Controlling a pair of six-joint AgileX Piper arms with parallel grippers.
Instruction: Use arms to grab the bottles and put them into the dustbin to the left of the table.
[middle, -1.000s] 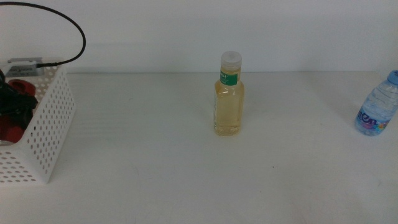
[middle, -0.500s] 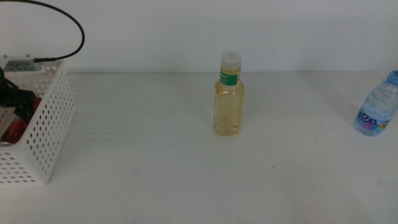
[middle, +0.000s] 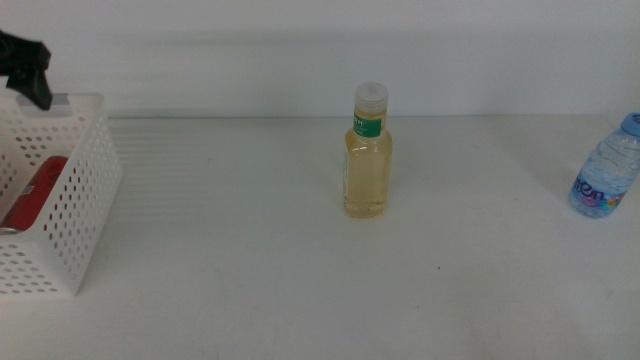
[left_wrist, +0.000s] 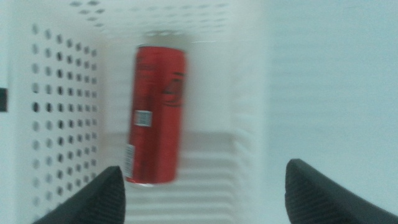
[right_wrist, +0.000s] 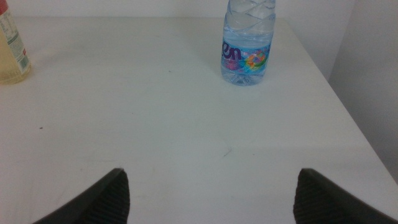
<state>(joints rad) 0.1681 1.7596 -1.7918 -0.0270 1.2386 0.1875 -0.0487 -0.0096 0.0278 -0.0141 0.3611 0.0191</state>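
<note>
Lying in the white basket (middle: 70, 215), the red can (left_wrist: 155, 115) rests below wide-open left fingers (left_wrist: 202, 190). Right fingers (right_wrist: 208, 193) spread wide over the white counter (middle: 250, 270).

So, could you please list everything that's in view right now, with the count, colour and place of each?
Soda can: one, red with a silver top, lying on its side inside the dustbin.
Yellow-liquid bottle: one, clear with a green label and pale cap, upright near the table's middle.
Water bottle: one, clear with a blue cap and colourful label, upright at the table's right edge.
Dustbin: one, white with round holes, at the left edge of the middle view.
Table: one, white, under the bottles.
Left gripper: one, dark jaws open and empty, above the dustbin.
Right gripper: one, dark jaws open and empty, over the table short of the water bottle.
</note>
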